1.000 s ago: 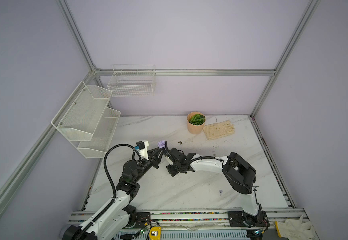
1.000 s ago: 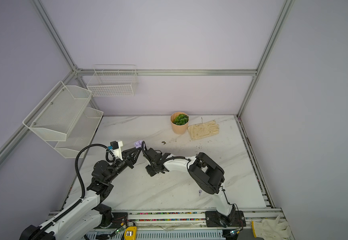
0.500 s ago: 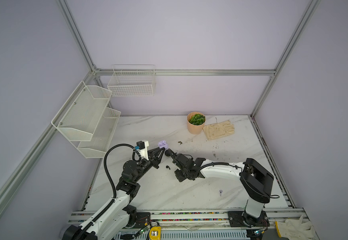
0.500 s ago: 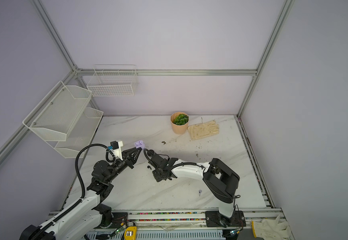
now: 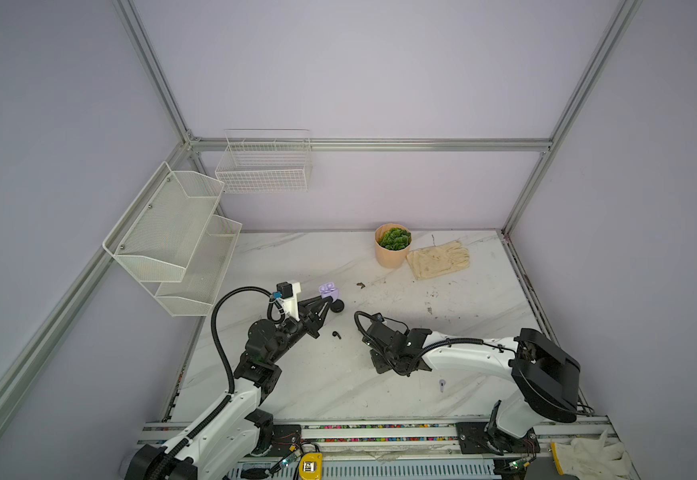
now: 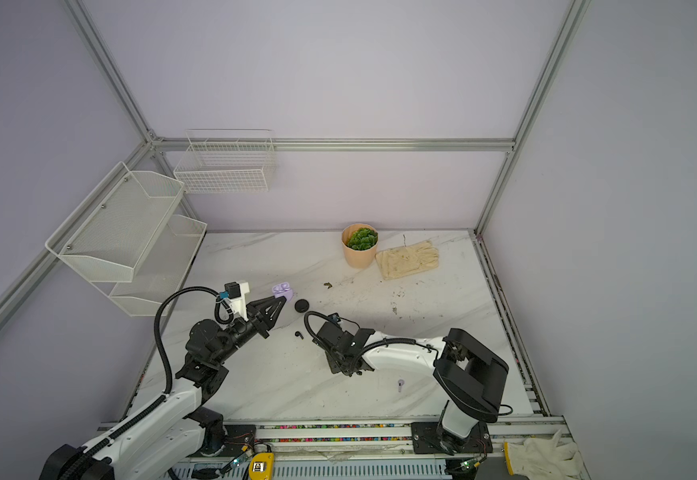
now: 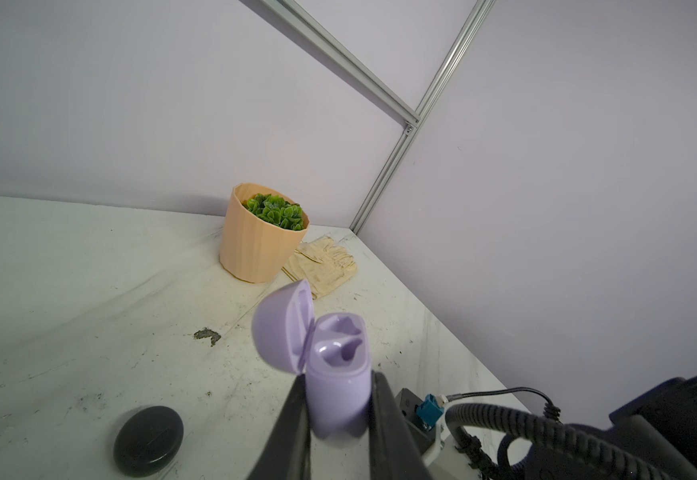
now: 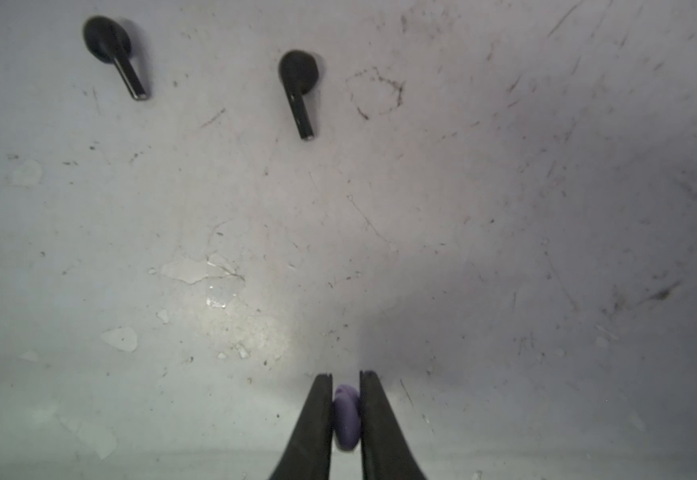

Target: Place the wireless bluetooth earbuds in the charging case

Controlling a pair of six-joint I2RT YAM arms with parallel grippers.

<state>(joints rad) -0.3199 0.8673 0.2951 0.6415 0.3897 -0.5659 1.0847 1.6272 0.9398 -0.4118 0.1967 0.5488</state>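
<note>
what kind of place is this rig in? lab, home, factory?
Most likely a lab test cell: an aluminium frame with lilac panels boxes in the marble-look table, both arms are mounted on a rail at its front, and the potted plant looks like a staged prop.

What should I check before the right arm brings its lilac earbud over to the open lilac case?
1. Grip on the lilac case: ok, the left gripper jaws clamp its body.
2. Its lid open: ok.
3. Its slots free: ok, both look empty.
4. Grip on the lilac earbud: ok, pinched in the right gripper.
5. Earbud's stem turned to suit a slot: cannot tell, the jaws hide most of it.
6. The black earbuds out of the way: ok, both lie on the table, apart from the jaws.
</note>
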